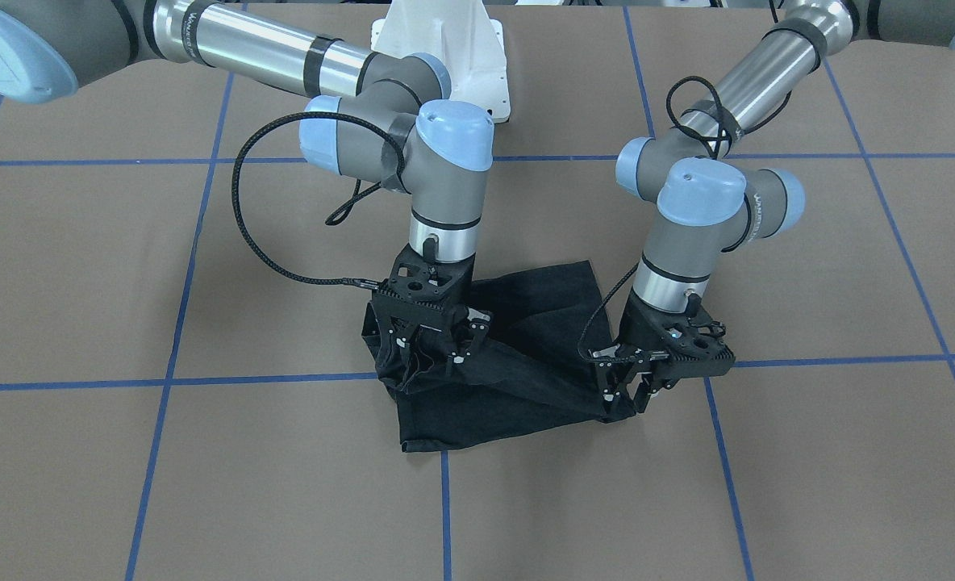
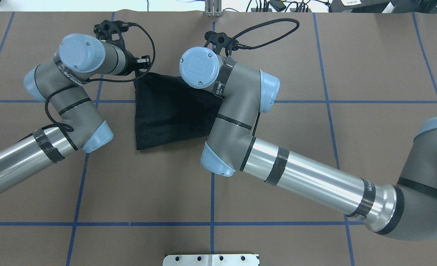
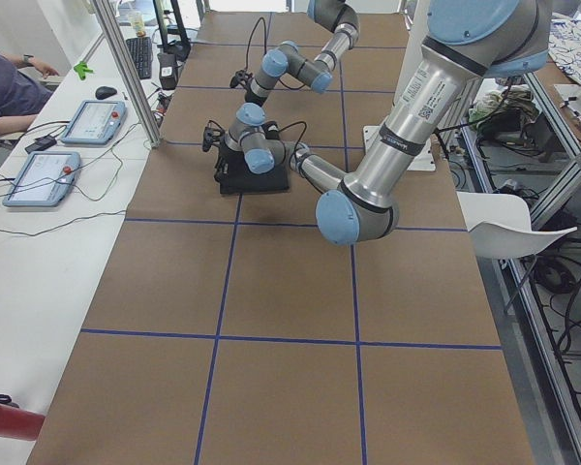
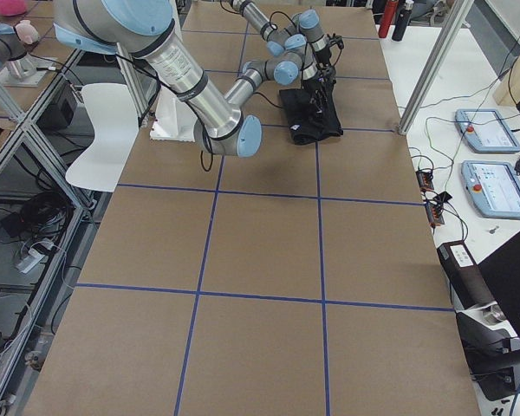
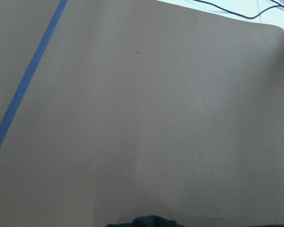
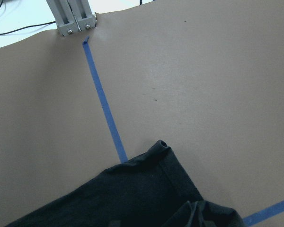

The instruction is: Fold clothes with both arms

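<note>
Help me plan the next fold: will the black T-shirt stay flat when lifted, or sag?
Probably floppy: the T-shirt lies in soft folds beneath the right gripper and left gripper. Likely light: pinched edges seem enough to lift it.

Open tabletop (image 2: 148,184) around T-shirt (image 2: 167,114); left arm (image 2: 74,107), right arm (image 2: 237,111) over its far edge.

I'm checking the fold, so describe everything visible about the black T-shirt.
The black T-shirt looks like soft matte fabric, folded into a compact, roughly four-sided bundle; no graphic or logo shows. It lies on the brown table where blue tape lines cross. Its edge on the operators' side lies on the table beneath the right gripper, which is open above bunched cloth at one corner, and the left gripper, which is open above the other. The right wrist view shows a stitched hem at a corner.
</note>
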Controlling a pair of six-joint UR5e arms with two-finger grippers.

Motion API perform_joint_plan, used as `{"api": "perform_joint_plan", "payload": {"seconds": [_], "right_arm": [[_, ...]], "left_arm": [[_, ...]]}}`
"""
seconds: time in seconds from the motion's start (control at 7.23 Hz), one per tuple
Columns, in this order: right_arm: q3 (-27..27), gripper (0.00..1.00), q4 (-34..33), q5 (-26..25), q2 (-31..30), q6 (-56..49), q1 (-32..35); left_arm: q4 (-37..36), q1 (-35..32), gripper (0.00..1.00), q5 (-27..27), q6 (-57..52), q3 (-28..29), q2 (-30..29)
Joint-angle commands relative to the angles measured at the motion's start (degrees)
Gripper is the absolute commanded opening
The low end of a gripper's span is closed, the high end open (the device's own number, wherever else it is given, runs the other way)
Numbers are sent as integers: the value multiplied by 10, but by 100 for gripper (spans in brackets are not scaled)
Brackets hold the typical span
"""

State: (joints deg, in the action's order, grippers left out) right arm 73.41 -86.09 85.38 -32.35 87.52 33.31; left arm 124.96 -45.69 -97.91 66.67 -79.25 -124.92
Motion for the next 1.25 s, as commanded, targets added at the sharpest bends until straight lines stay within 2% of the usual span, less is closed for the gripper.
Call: {"api": "perform_joint_plan", "payload": {"seconds": [0.0, 0.14, 0.42, 0.55, 0.69, 0.83, 1.11], "right_arm": [[5, 100, -43, 51, 48, -13, 10], [5, 100, -63, 44, 71, -2, -16], [-9, 98, -68, -48, 70, 45, -87], [-36, 73, -60, -76, 68, 48, -97], [-51, 25, -60, -79, 69, 40, -93], [-59, 0, -63, -79, 68, 35, -84], [-91, 0, -46, -78, 69, -13, -64]], "left_arm": [[0, -40, 100, -61, -91, -27, 16], [1, -48, 100, -63, -127, -34, 27], [1, -49, 100, -63, -131, -49, 39], [1, -49, 100, -64, -131, -63, 49], [0, -49, 100, -64, -131, -77, 60], [0, -49, 100, -79, -131, -89, 70], [-1, -49, 100, -82, -131, -101, 80]]}}
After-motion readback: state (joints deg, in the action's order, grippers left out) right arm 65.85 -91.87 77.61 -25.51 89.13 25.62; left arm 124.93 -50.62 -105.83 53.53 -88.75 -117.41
